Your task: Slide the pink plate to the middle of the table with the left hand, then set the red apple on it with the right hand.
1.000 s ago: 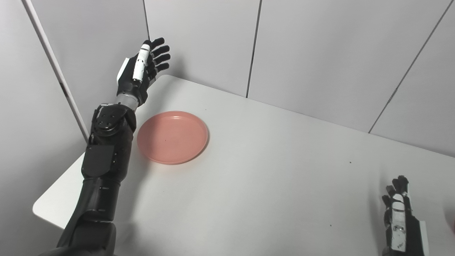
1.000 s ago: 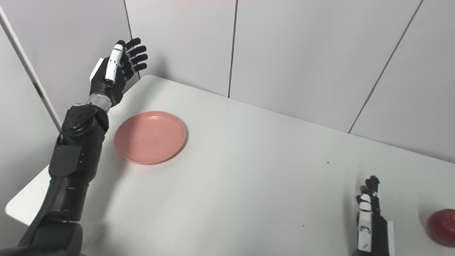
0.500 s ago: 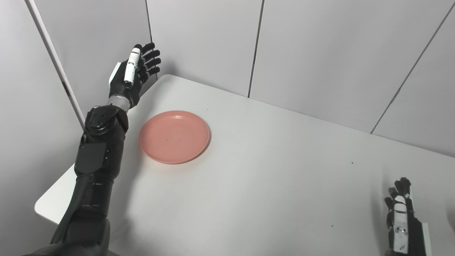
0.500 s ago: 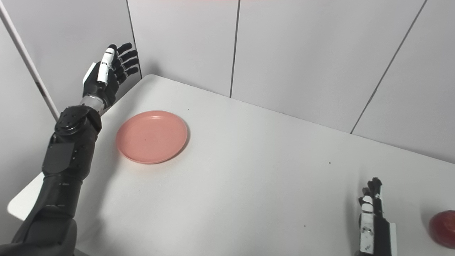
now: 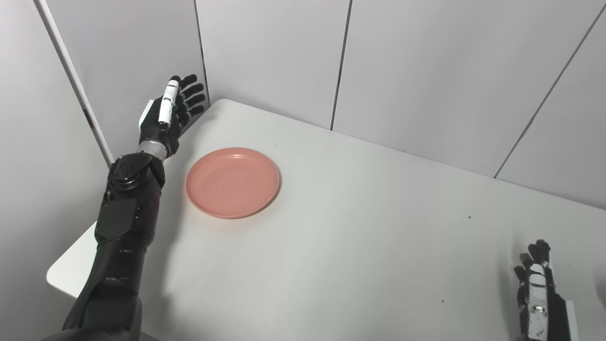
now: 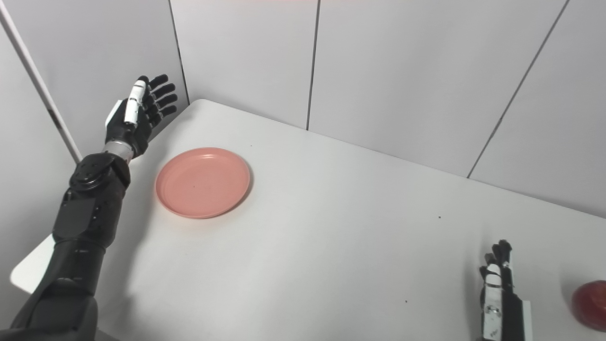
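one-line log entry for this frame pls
left hand: open, off the table's left edge, clear of pink plate | right hand: open, idle | red apple: on table, untouched

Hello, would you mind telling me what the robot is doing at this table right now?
Nothing is held yet. The left hand is open, raised beside the table's far left corner, apart from the pink plate lying near that end. The right hand waits low at the near right, fingers apart, with the red apple just to its right, untouched.
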